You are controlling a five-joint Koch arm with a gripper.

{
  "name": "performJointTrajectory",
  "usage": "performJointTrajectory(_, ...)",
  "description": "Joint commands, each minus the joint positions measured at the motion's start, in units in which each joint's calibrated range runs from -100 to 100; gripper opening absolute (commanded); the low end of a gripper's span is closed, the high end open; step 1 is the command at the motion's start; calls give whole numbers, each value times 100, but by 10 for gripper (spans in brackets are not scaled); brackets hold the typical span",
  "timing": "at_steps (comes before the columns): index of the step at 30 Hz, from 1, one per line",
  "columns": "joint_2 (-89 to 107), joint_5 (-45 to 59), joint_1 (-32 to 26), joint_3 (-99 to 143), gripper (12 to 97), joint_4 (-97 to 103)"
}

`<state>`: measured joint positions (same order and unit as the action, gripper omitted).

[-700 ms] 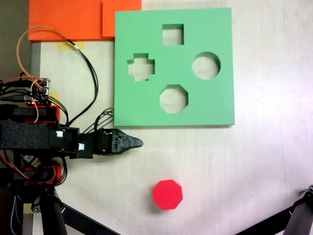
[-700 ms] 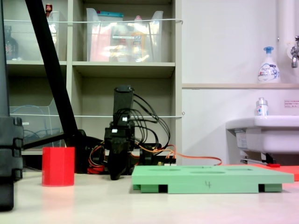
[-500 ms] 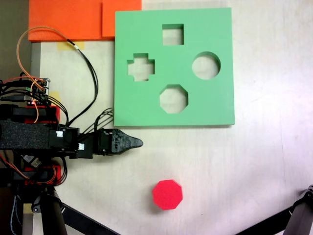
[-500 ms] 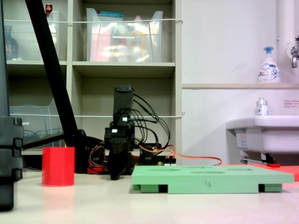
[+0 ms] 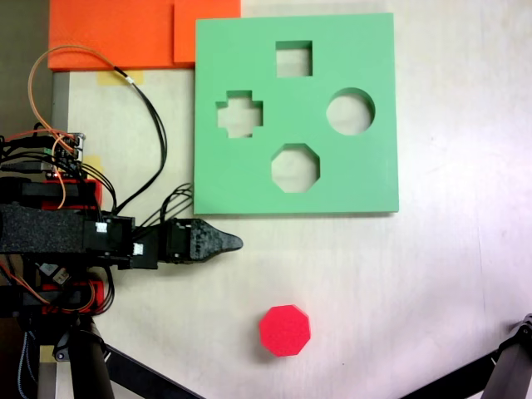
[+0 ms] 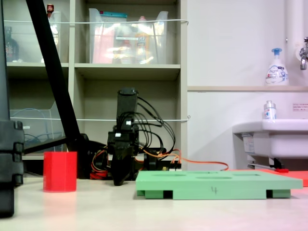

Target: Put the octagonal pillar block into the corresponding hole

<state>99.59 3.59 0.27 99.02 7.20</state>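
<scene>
The block (image 5: 284, 330) stood on the tabletop (image 5: 432, 274), well below the green board (image 5: 366, 174) and its octagonal hole (image 5: 295, 167) in the top-down fixed view; the hand (image 5: 231, 243), empty, lay near the board's lower-left corner, its spread impossible to tell. In the side fixed view, the block (image 6: 59, 171) stood left of the board (image 6: 219, 184), the hand (image 6: 120, 181) between them.

Block (image 5: 284, 330) on table, below board (image 5: 366, 58), well apart.

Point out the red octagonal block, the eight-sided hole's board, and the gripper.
octagonal pillar block (image 5: 284, 330), a fixed view, top face.
green foam board (image 5: 366, 179), a fixed view, bare surface by the octagonal cutout.
gripper (image 5: 235, 243), a fixed view, tip.
</scene>
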Motion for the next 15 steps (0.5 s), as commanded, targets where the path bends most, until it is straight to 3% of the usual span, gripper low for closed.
performJointTrajectory(1,41,-15,5,98,494,-609)
performJointTrajectory(5,41,-24,34,98,493,-609)
performJointTrajectory(7,41,-259,469,98,499,-599)
performJointTrajectory(11,41,-2403,1109,98,499,-570)
performJointTrajectory(15,41,-2896,1353,98,470,-522)
